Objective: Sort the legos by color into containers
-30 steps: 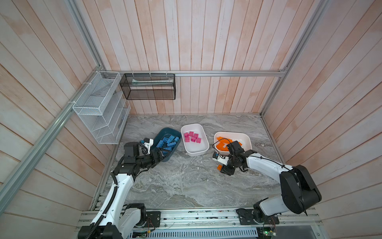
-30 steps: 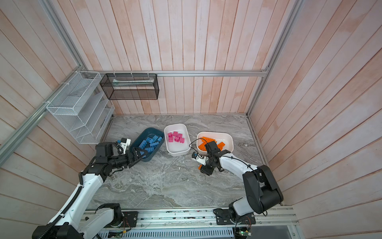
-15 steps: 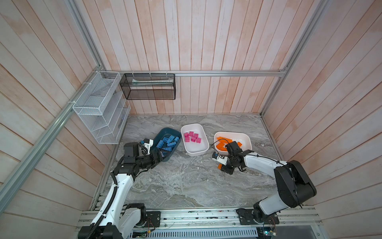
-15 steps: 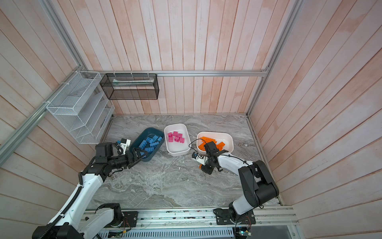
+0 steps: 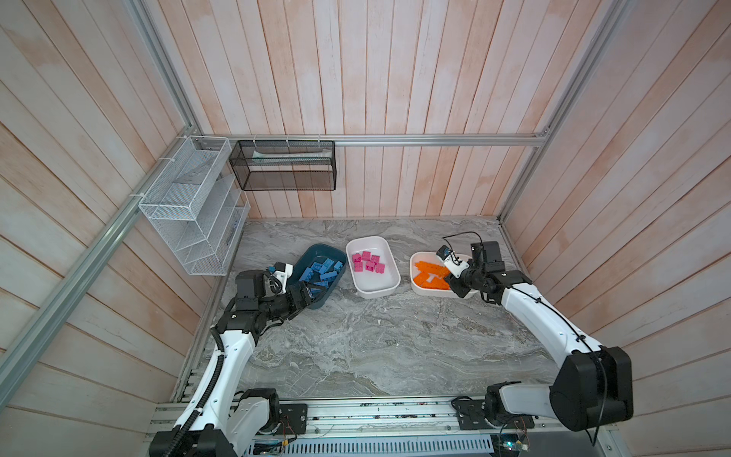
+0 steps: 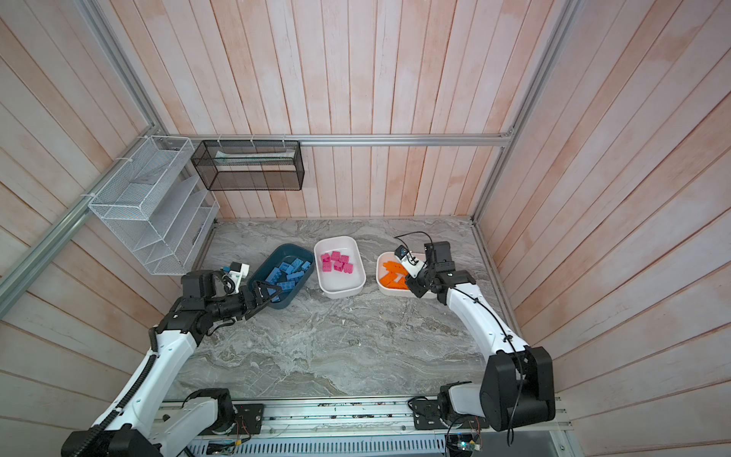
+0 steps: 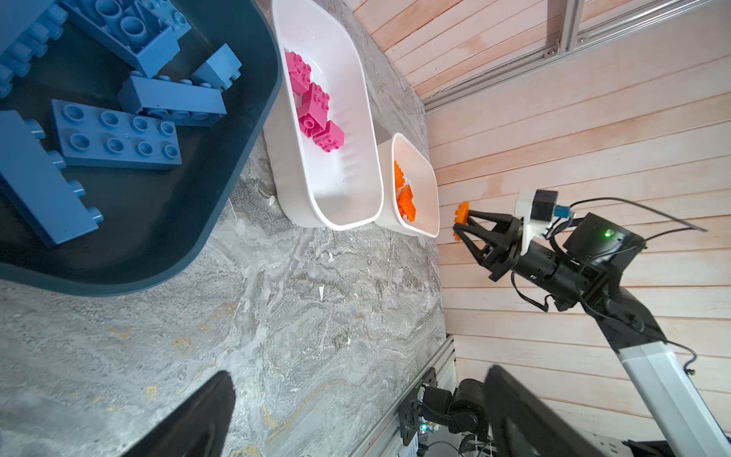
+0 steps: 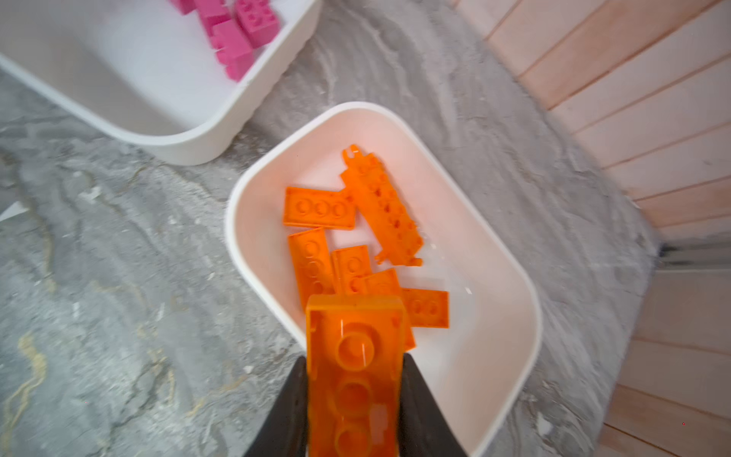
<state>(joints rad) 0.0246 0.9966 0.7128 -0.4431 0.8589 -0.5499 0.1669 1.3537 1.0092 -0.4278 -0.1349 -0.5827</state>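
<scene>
Legos: sorting looks nearly done. Blue bricks (image 7: 114, 134) are in the teal tub (image 7: 166, 237), pink bricks (image 5: 368, 262) in the middle white tub (image 5: 377, 287), orange bricks (image 8: 318, 207) in the right-hand white tub (image 8: 494, 316). I can't spot any loose bricks on the table (image 5: 375, 340)

Step in hand: drop-off of one orange brick (image 8: 354, 328). The right claw (image 8: 354, 362) is squeezed almost shut on its long sides. The hollow underside faces the wrist cam and only the brick's far end sticks out past the tips

Relative to that claw: the right-hand white tub sits just ahead of and below the tips. The brick's free end is over the tub's near rim, raised clear of it, and not touching the bricks inside. The long orange bar (image 8: 381, 209) lies further ahead, toward the tub's far side. The middle white tub is off to the claw's left, near the right-hand one

Next move, my read: ease forward so the whole brick is over the tub floor, then let go. Release from here and it could clip the rim and tip out onto the table

Left claw (image 6: 275, 296): jaws spread wide, holding nothing, at the near rim of the teal tub with blue bricks just ahead of its tips

Probably the last brick, so one release should finish the job
</scene>
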